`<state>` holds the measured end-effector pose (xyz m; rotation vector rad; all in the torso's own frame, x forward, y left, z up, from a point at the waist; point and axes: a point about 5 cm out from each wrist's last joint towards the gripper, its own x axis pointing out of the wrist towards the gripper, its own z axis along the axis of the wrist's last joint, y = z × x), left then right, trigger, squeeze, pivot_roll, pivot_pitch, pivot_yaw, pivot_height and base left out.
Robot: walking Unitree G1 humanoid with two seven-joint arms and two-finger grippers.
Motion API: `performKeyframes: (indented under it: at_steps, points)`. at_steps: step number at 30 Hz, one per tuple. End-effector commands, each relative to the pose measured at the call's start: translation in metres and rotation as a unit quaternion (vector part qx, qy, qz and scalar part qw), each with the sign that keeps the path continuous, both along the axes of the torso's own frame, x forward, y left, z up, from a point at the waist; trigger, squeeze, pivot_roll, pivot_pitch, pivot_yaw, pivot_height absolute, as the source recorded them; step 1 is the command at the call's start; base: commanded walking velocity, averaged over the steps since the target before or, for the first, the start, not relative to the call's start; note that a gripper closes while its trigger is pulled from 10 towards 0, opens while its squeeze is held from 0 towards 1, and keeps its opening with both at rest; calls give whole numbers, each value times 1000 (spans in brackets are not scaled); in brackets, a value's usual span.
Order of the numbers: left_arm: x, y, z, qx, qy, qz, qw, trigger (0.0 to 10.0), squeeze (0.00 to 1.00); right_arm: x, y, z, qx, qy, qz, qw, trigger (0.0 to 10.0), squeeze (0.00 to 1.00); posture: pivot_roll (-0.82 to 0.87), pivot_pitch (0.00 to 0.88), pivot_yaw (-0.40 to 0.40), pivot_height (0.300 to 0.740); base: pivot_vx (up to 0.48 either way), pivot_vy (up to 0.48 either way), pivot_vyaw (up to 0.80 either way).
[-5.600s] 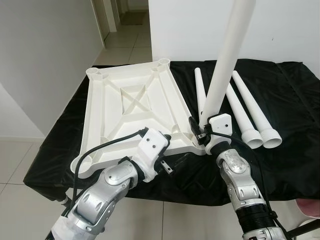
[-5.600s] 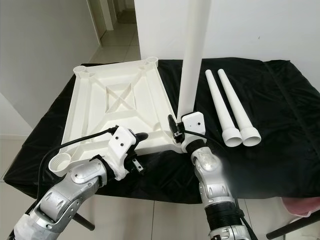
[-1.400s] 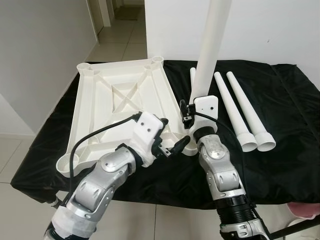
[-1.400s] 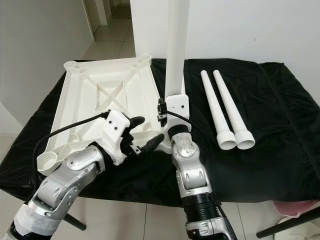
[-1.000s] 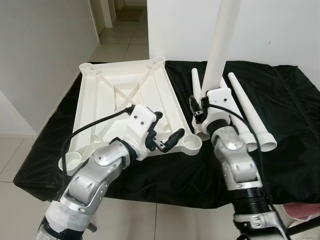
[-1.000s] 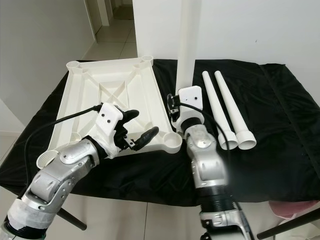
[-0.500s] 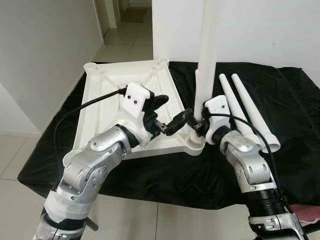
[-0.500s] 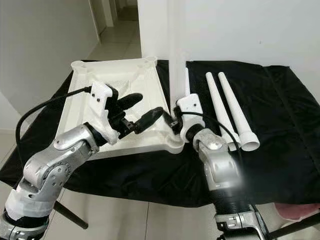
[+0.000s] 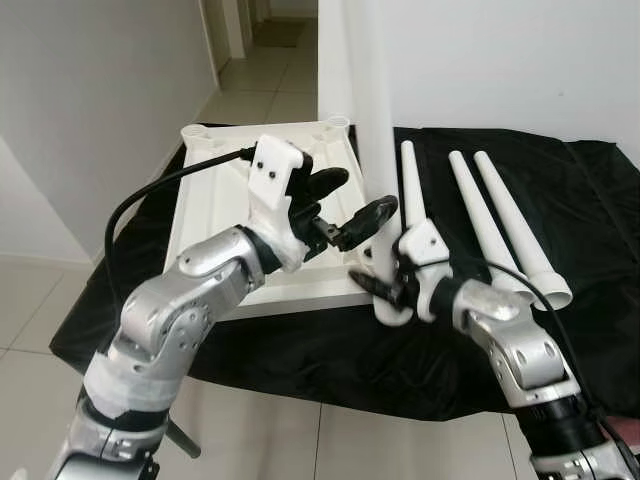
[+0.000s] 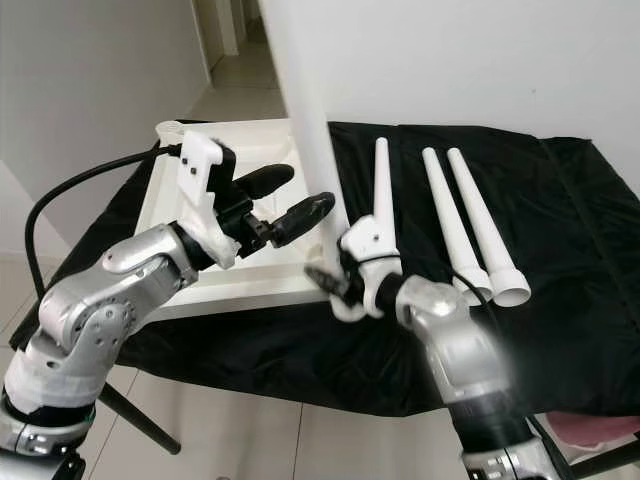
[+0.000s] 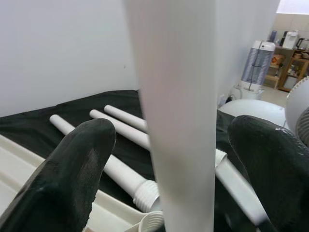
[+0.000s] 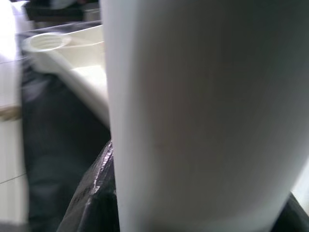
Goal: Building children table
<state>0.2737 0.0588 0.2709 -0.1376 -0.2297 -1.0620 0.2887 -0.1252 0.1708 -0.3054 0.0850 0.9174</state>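
Observation:
A white tabletop (image 9: 225, 135) lies upside down on the left part of a black-covered table (image 9: 590, 200). My right gripper (image 9: 378, 285) is shut on the thick lower end of a white table leg (image 10: 305, 110). That leg rises steeply with its top leaning left, and its wide end hangs by the tabletop's near right corner. In the right wrist view the held leg (image 12: 193, 111) is very close. My left gripper (image 9: 352, 197) is raised and open, its fingers (image 11: 77, 164) on either side of the leg (image 11: 178, 111) with gaps. Three more legs (image 9: 480, 215) lie flat on the cloth to the right.
A white wall stands right behind the table. Tiled floor (image 9: 40, 300) and a hallway open to the left. The table's near edge is just below my arms. A white appliance (image 11: 260, 63) stands across the room in the left wrist view.
The held leg has tipped from upright so its top leans left, with my right wrist moving sideways at about the same height. My left gripper has moved up and in so its fingers straddle the leg.

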Motion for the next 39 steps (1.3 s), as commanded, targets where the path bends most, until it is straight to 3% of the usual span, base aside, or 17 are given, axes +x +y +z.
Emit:
performKeyframes:
  at_steps: [1,8,13,14,15,16,34,35,38,39]
  points:
    - [-11,-6,1,20,-21,-123,992,10000,0,-5,3,3,-1,3,27,1000,10000,0,-57,0,53,740,0,0,0]
    - [-12,-9,-2,18,0,-150,988,10000,0,-11,2,-1,-15,12,49,999,10000,0,-68,0,62,740,0,0,0]
    - [-20,-8,-1,1,23,-199,980,10000,0,-14,1,-2,-18,18,53,998,10000,0,-71,0,65,740,0,0,0]
    - [-22,-7,-1,-5,36,-214,976,9373,0,-15,1,-3,-19,20,54,998,10000,0,-72,0,66,740,0,0,0]
    - [-23,-6,-1,-9,44,-222,974,9373,0,-16,1,-3,-20,21,55,998,10000,0,-72,0,66,740,0,0,0]
    - [-23,-6,0,-15,52,-229,972,0,0,-16,0,-3,-21,21,55,998,10000,0,-72,0,70,740,0,0,0]
    - [-20,-2,2,-20,63,-229,971,0,0,-16,3,-7,-21,24,54,998,10000,0,-75,0,76,740,0,0,0]
    - [-17,-3,2,-11,62,-217,974,5137,0,-15,4,-6,-17,21,51,998,10000,0,-74,0,76,740,0,0,0]
    - [-15,-4,2,-5,62,-208,976,5137,0,-13,4,-5,-15,19,48,999,10000,0,-74,0,76,740,0,0,0]
    - [-14,-5,2,0,60,-196,979,10000,0,-13,4,-5,-9,19,45,999,10000,86,-72,0,72,740,0,0,0]
